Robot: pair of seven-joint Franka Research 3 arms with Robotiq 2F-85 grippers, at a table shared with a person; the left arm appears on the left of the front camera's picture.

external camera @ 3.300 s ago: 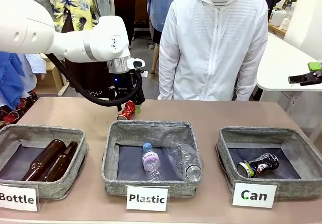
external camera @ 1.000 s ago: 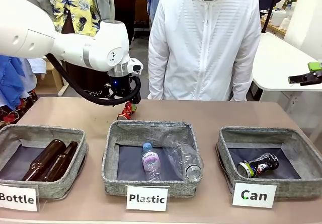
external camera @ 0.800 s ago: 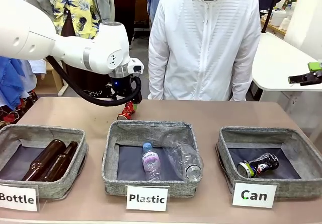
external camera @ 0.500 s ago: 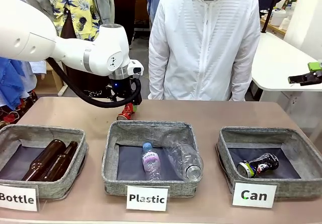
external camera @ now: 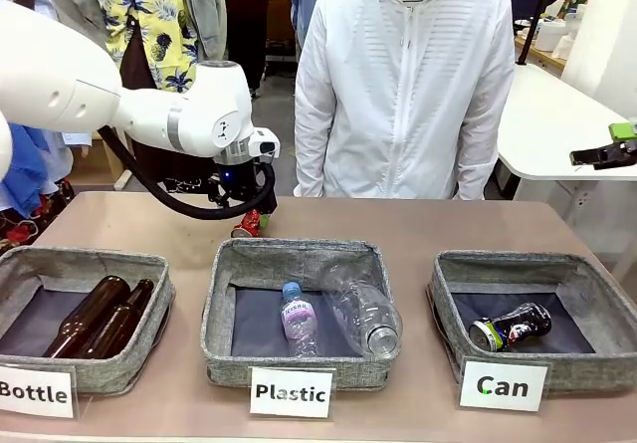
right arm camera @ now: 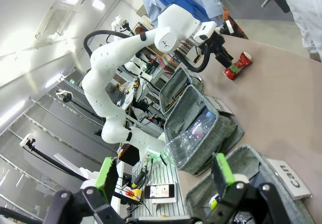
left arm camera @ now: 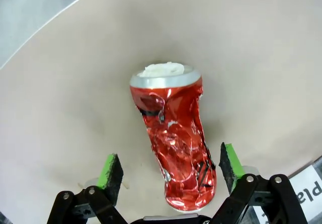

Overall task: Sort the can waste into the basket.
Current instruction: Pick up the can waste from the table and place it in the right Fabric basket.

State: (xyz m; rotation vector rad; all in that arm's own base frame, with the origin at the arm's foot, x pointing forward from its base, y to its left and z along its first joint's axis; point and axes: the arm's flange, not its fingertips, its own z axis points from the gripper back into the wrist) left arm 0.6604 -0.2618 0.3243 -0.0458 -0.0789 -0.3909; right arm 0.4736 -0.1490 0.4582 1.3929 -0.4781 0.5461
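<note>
Left wrist: fingers [left arm camera: 113,171] straddle red can [left arm camera: 173,143].

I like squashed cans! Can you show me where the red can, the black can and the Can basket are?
red can [left arm camera: 176,148], left wrist view, its crumpled middle.
black can [external camera: 513,326], front view, its dark body.
Can basket [external camera: 518,262], front view, its far grey rim.

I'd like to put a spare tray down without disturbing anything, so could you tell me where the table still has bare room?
The table is bare behind the Can basket and the Plastic basket's right half, and in the strips between baskets. It is crowded left of centre, where the left hand straddles the red can behind the Plastic basket.
</note>
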